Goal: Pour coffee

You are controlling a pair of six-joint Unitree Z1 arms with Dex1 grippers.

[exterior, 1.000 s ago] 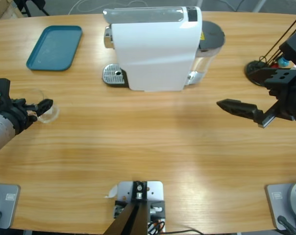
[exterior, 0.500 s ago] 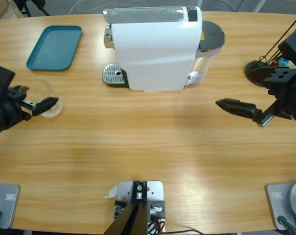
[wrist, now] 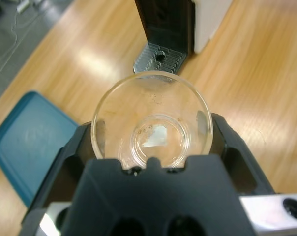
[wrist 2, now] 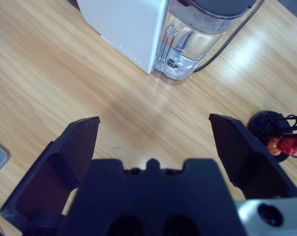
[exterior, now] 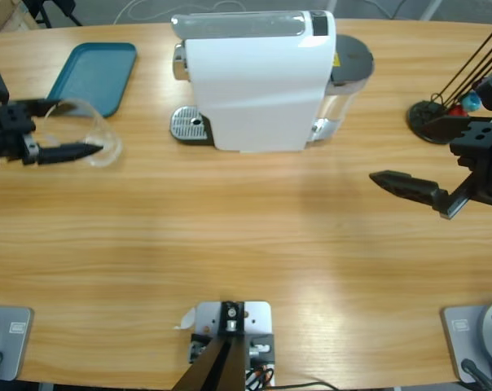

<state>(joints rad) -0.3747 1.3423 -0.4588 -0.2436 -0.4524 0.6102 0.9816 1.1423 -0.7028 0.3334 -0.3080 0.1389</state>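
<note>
In the left wrist view the left gripper clasps a clear glass cup, held upright, mouth toward the lens; no coffee shows. Beyond it, frame top, the white machine's drip grate. At the high view's right, the right gripper idles agape

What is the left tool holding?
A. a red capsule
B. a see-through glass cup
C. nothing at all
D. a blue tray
B. In the left wrist view the left tool has its two black jaws closed on either side of a clear glass cup, and the high view shows the same cup at that tool near the teal tray, which lies on the table by itself.
</note>
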